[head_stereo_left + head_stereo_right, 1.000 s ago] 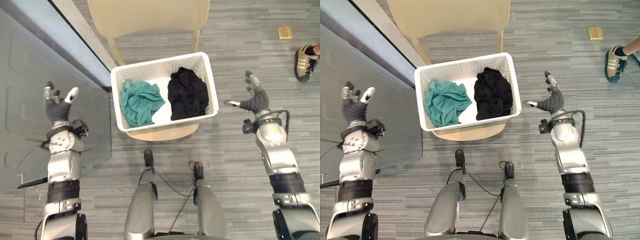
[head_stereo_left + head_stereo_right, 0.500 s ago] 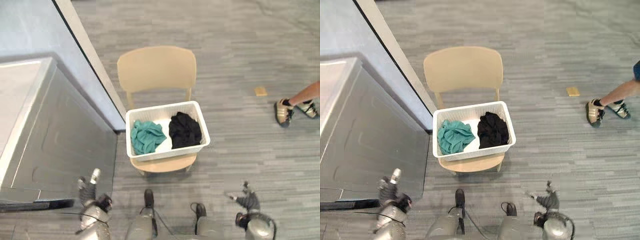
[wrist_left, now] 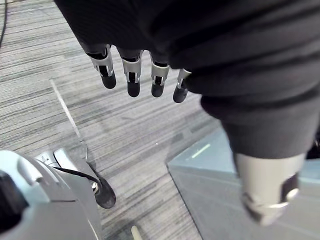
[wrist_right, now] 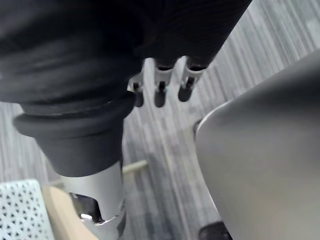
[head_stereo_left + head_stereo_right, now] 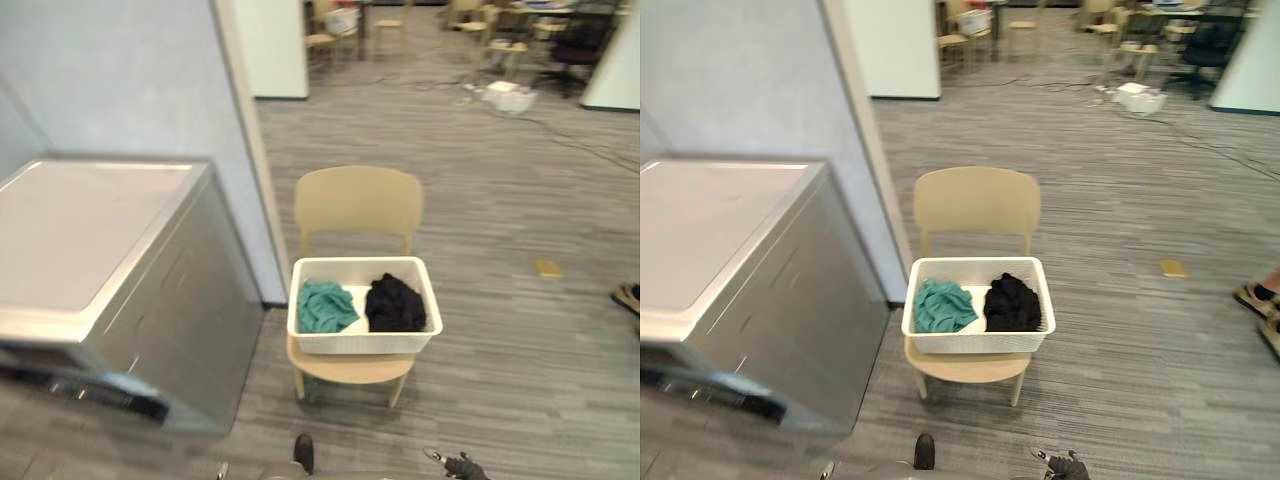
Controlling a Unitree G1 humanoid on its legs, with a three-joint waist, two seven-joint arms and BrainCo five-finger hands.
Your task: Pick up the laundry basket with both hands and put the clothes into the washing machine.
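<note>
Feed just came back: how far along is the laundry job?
Nothing done yet: the laundry basket sits on the chair, teal garment and black garment inside. Nothing in hand: left hand and right hand hang open, apart from it. Left: grip the basket, carry it to the washing machine, load.

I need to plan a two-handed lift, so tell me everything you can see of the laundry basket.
The laundry basket is a white rectangular tub, plastic by its look, with perforated walls and a plain rim. It sits upright on the seat of a tan chair, long side facing the robot. Inside lie a crumpled teal garment on the robot's left and a black garment on its right, side by side. Nothing else touches it.
</note>
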